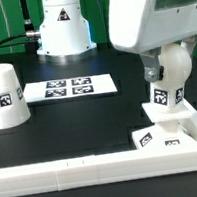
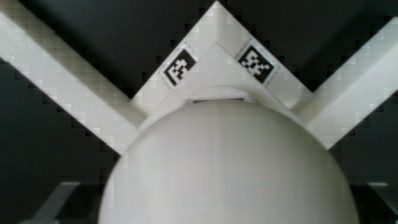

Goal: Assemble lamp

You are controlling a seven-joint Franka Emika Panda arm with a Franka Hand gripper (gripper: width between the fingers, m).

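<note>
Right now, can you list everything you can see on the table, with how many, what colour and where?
shade: one, white, tagged, standing mouth down at the exterior view's left.
marker board: one, white, flat on the table at the back, four tags on it.
bulb: one, white, tagged, rounded end uppermost, held over the base at the exterior view's right; it fills the wrist view.
base: one, white, blocky, tagged, at the exterior view's right, in the corner of the rail.
rail: one, long, white, along the front edge, turning back at the right end.
table: one, black.
robot pedestal: one, white, at the back.
gripper: one, white, above the bulb; its fingers show at both sides of it.
</note>
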